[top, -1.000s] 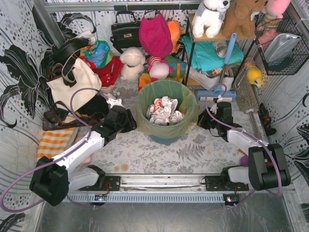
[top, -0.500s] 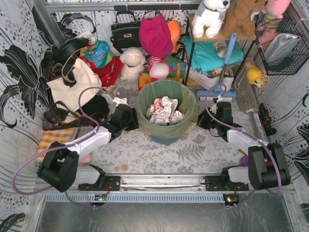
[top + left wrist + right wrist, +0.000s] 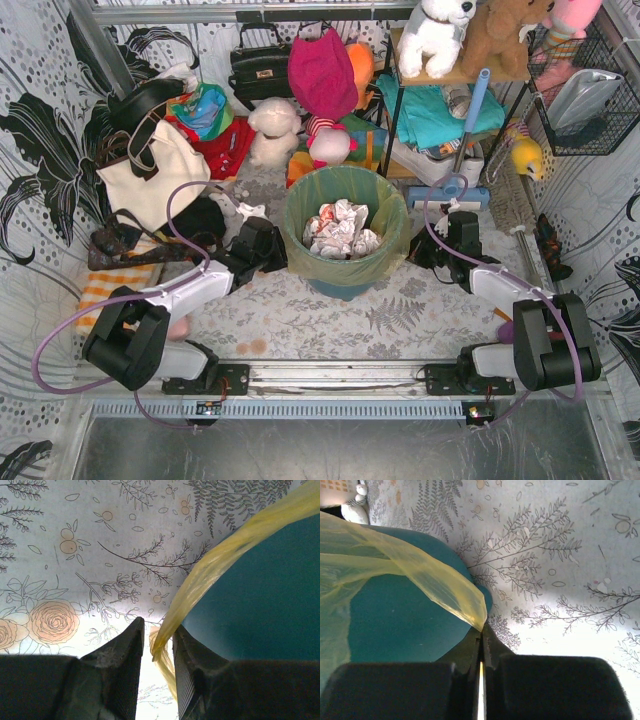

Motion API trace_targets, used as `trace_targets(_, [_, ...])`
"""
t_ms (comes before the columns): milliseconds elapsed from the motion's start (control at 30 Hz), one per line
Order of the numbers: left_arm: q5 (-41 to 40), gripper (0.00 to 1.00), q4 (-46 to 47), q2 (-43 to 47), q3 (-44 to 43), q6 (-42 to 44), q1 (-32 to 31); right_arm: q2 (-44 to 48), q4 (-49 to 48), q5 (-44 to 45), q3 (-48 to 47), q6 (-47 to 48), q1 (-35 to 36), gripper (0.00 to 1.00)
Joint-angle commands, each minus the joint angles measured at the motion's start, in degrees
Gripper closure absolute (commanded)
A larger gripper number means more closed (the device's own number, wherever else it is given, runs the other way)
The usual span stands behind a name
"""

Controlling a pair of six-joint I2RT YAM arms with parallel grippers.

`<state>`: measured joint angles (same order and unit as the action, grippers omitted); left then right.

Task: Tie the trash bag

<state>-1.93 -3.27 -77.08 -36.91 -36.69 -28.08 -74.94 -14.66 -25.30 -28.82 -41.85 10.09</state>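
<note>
On the table (image 3: 300, 318), the trash bag (image 3: 340, 265) stands mouth-up, right jaws pinching it, left jaws half-open.

Top view bright and evenly lit (wrist views glare pale near bottom).

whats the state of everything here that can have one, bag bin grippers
bag: untied, mouth open, rim folded over the bin
bin: upright, lined with the bag
paper: crumpled, inside the bag
left gripper: open, bag edge between its jaws
right gripper: shut on the bag edge
</note>
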Motion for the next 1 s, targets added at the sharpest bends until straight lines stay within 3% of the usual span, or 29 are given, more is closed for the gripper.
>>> trace_targets(0, [-1.8,0.68,1.2,0.9,0.3,1.3,0.3,0.4,-1.8,0.3,1.8,-1.8,-0.2,0.99])
trace_targets(233, [-1.3,0.71,1.1,0.9,0.3,1.4,0.4,-0.4,-2.9,-0.6,2.2,-2.6,-0.2,0.71])
trace_targets(400, [-1.1,0.71,0.9,0.6,0.0,1.4,0.3,-2.7,-6.3,-2.5,2.9,-4.2,-0.2,0.64])
trace_targets(733, [-0.9,0.72,0.2,1.1,0.1,1.4,0.3,-6.3,-13.3,-3.1,3.5,-6.1,-0.2,0.67])
trace_targets(867, [-1.0,0.75,-0.8,1.5,0.1,1.4,0.3,-7.4,-14.9,-3.5,3.8,-6.9,-0.2,0.83])
trace_targets(967, [-0.9,0.84,-1.7,2.6,0.1,1.6,0.3,-6.7,-14.8,-3.7,4.6,-7.1,-0.2,0.98])
